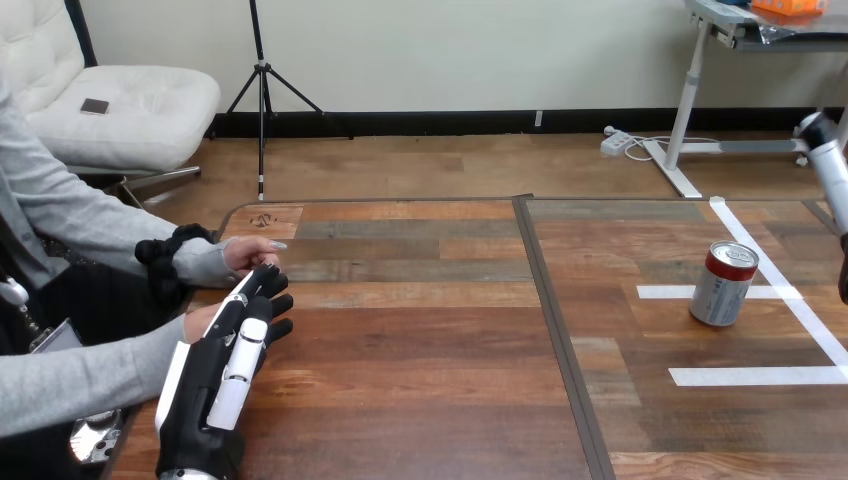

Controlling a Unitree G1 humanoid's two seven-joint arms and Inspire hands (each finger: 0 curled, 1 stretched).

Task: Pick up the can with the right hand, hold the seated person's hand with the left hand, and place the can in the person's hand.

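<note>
A silver can (pixel 724 283) with a red top band stands upright on the table's right half, between white tape lines. My right thumb (pixel 828 160) comes in at the right edge, above and right of the can; a dark sliver of my right hand (pixel 844 272) shows at the edge, apart from the can. My left hand (pixel 225 365) lies at the table's left edge with its fingers straight, over the person's nearer hand (pixel 198 321). The person's farther hand (pixel 248 254) rests on the table just beyond my fingertips (pixel 272 287).
The wooden table (pixel 420 330) has a dark seam (pixel 560 330) running front to back through its middle. White tape strips (pixel 760 376) mark a box around the can. The person's grey sleeves (pixel 70 385) reach in from the left.
</note>
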